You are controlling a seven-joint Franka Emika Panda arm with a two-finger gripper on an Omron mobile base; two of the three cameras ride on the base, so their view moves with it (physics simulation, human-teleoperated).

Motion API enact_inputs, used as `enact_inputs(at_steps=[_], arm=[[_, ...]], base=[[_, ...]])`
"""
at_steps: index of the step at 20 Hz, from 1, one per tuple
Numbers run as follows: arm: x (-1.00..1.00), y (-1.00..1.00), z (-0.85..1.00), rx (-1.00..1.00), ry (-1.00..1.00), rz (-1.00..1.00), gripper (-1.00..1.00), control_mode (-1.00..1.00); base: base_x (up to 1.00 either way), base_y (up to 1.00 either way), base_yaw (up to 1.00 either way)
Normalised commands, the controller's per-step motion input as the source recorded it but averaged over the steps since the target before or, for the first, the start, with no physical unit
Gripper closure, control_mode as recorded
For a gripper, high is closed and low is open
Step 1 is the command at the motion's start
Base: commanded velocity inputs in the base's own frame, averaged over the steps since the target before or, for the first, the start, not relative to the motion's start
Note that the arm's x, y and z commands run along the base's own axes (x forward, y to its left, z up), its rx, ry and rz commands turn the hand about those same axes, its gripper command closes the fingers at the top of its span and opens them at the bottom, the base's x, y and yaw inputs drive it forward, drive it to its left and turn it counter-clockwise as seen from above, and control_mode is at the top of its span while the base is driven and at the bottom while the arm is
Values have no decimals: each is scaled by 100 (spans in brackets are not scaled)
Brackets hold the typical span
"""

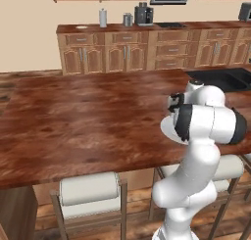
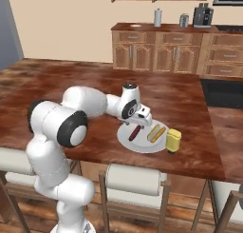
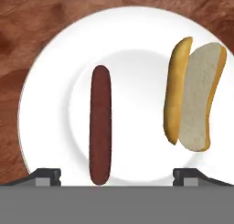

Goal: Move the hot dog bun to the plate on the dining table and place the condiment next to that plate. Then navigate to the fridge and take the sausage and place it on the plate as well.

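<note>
From the left side, the white arm doubles back over the dining table [image 1: 88, 121] and its own bulk covers most of the plate [image 1: 169, 131]; just a white sliver peeks out at the elbow. Plenty of bare wood runs off to the left and toward the far cabinets, so there's room to pull away in that direction.

Over on the right side it's far clearer. The gripper [image 2: 140, 119] hangs just above the plate's [image 2: 142, 145] far-left part, the sausage [image 2: 135, 132] lying on the white below it. The hot dog bun [image 2: 156, 132] lies alongside on the same plate, and the condiment [image 2: 173, 140] stands upright just beside the plate's right rim, apparently touching it, though that's hard to call from here. The plate sits close to the near edge of the surface, with chair backs right below.

Looking down the hand: jaws spread wide, nothing between them, the sausage [image 3: 100, 130] flat on the plate [image 3: 50, 104], the bun [image 3: 194, 97] split open to its right, its far end almost at the rim.

By my reckoning that's the last placement made. What's left is a straight lift clear, without nudging sausage or bottle.
</note>
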Motion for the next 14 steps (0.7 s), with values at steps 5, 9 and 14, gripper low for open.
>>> enact_inputs(at_steps=[5,9,14], arm=[[-89,25,100,0,-9,2,-100,-100],[-99,45,92,-1,-3,4,-100,-100],[-100,67,47,-1,0,6,-100,-100]], base=[[0,0,0],[0,0,0],[0,0,0]])
